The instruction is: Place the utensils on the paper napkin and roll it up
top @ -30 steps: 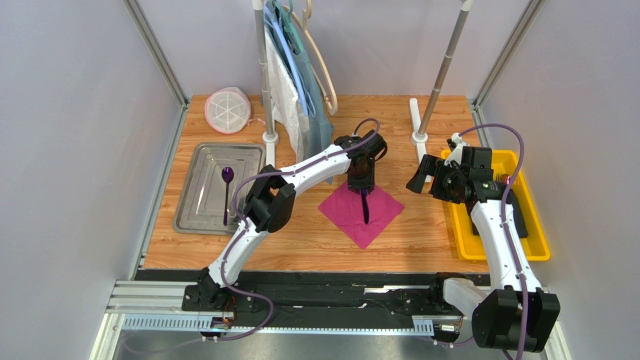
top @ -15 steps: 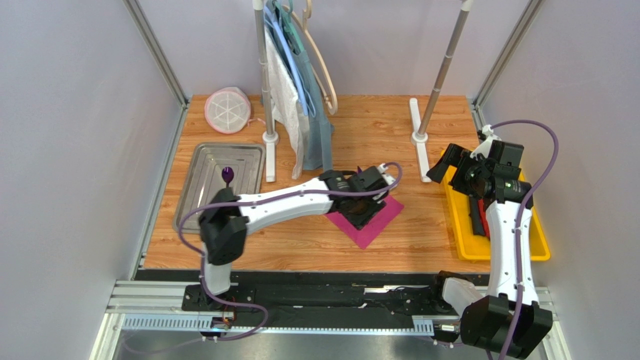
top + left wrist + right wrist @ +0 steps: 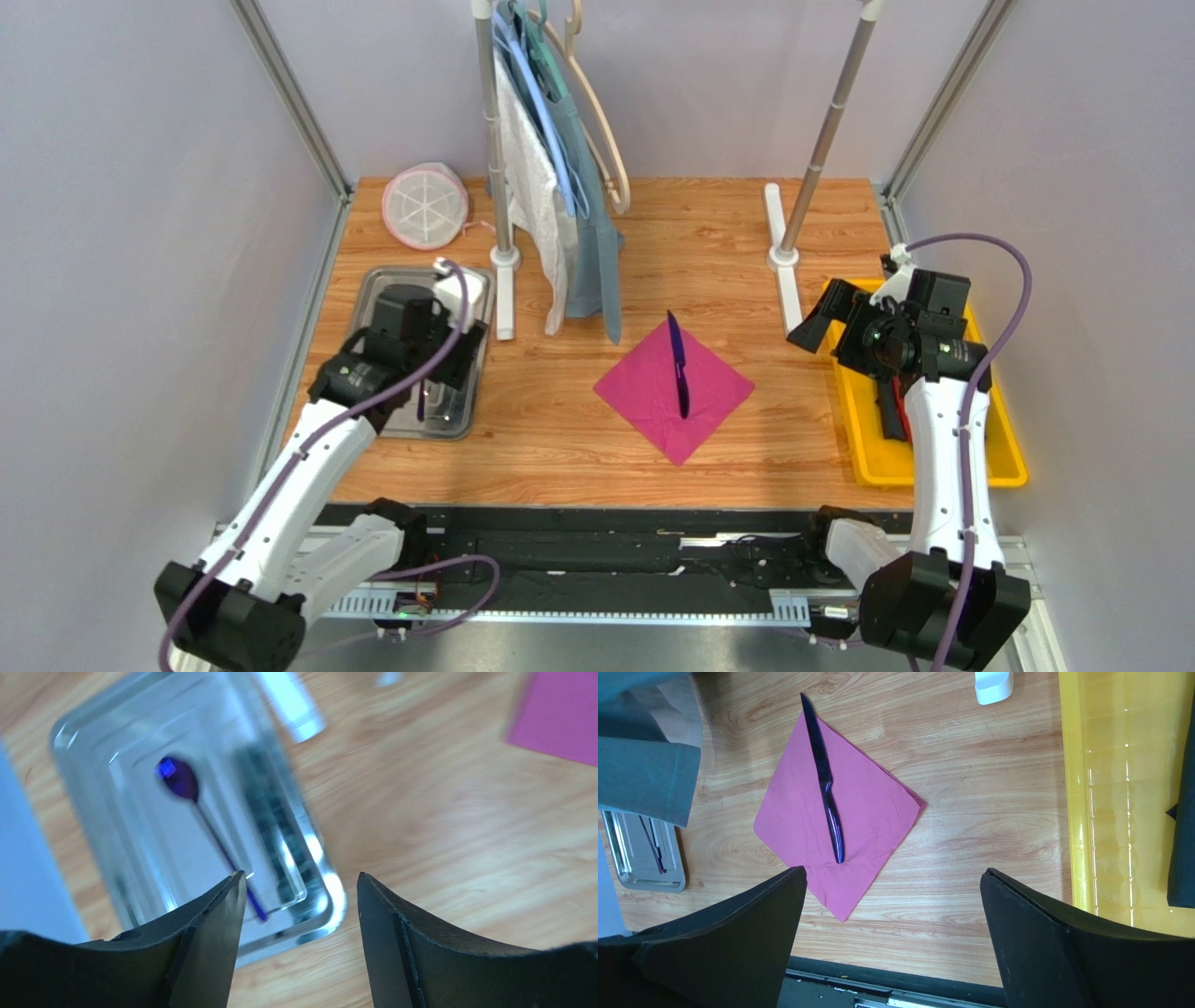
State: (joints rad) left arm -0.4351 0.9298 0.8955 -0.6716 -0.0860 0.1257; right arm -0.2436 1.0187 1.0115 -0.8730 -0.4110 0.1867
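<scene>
The magenta paper napkin (image 3: 659, 399) lies as a diamond on the wooden table, also in the right wrist view (image 3: 871, 822). A dark-purple knife (image 3: 679, 367) lies on it, its tip past the far corner (image 3: 826, 787). A purple spoon (image 3: 203, 815) lies in the metal tray (image 3: 368, 301), bowl pointing away. My left gripper (image 3: 443, 371) is open and empty above the tray's near right corner (image 3: 302, 878); its arm hides most of the spoon from above. My right gripper (image 3: 819, 317) is open and empty, high at the yellow bin's left edge (image 3: 892, 871).
A yellow bin (image 3: 859, 427) at the right holds a dark item (image 3: 894, 406). A garment rack with hanging clothes (image 3: 561, 182) and two white post bases (image 3: 783, 255) stand at the back. A round pink mesh item (image 3: 425, 205) lies at the back left.
My left gripper let go of the knife on the napkin and swung left to the tray. My right gripper barely moved, staying by the yellow bin.
</scene>
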